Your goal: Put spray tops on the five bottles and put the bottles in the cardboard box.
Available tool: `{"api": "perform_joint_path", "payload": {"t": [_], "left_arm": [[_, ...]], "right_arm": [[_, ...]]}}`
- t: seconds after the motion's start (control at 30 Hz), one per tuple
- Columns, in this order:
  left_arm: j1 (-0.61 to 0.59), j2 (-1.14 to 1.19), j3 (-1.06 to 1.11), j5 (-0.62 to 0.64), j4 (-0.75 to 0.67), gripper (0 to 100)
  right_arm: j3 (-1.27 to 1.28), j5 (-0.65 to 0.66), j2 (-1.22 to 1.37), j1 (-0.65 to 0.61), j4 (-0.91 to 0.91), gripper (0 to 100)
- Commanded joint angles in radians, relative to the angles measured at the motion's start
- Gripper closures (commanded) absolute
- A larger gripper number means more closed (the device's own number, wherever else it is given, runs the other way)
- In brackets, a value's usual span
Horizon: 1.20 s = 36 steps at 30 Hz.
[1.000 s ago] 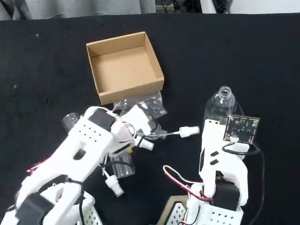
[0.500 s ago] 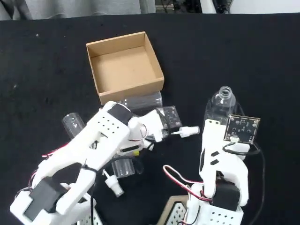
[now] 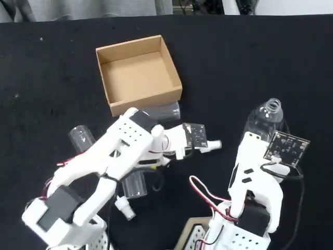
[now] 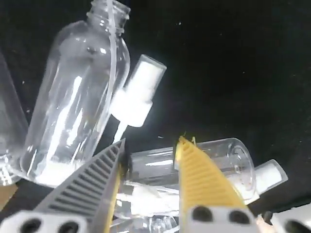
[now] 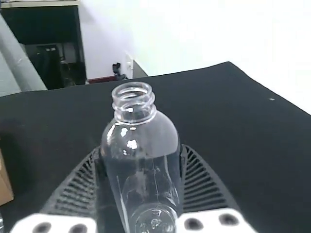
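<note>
Your right pincer is gripping an upright clear plastic bottle, uncapped. Your left pincer is standing open over a white spray top, loose clear bottles crowding it near the brown cardboard box on the black worktop.

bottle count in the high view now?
4: held bottle in the right hand; second bottle lying beside the cardboard box; third bottle left of the left arm; fourth bottle by its forearm. Others may hide under that arm.
</note>
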Motion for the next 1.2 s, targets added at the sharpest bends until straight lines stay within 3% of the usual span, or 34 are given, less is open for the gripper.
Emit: {"api": "perform_joint_path", "payload": {"t": [0.0,0.33,1.17], "left_arm": [[0.007,0.051,-0.087,-0.012,-0.031,85],[0.061,0.138,-0.136,-0.015,-0.043,85],[-0.001,0.4,-0.295,-0.071,-0.043,85]], "right_arm": [[-0.051,-0.006,-0.054,0.044,-0.037,98.6],[-0.038,-0.002,-0.054,0.046,-0.063,98.6],[-0.035,0.0,-0.054,0.037,-0.063,98.6]]}}
